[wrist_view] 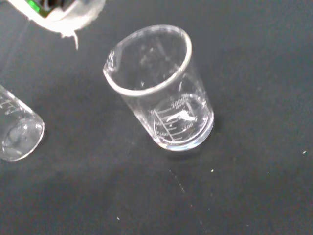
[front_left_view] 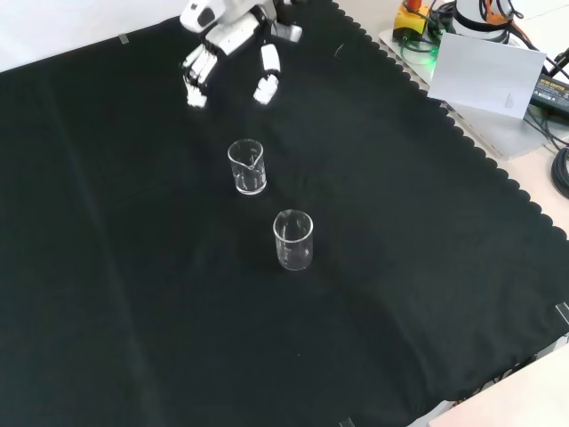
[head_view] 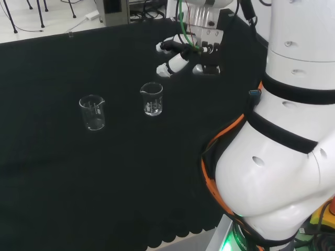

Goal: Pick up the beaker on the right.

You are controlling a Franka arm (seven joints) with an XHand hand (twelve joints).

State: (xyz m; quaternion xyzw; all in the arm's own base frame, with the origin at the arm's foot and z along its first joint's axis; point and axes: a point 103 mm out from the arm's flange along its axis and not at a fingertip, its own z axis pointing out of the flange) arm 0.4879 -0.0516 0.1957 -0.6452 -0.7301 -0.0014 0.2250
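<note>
Black cloth [head_view: 104, 183] with scalloped edge, 2 clear beakers stood upright apart, right beaker [head_view: 152, 99], left beaker [head_view: 92, 112], hand [head_view: 180, 55] held released above, nothing grasped.

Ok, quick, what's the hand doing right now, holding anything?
Hand: open, fingers relaxed, holding nothing; it hangs above the black cloth, apart from the nearer clear glass beaker.

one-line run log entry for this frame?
phase: approach | hand: open, above cloth, holds nothing | right beaker: upright, untouched, nearest hand | left beaker: upright
</note>
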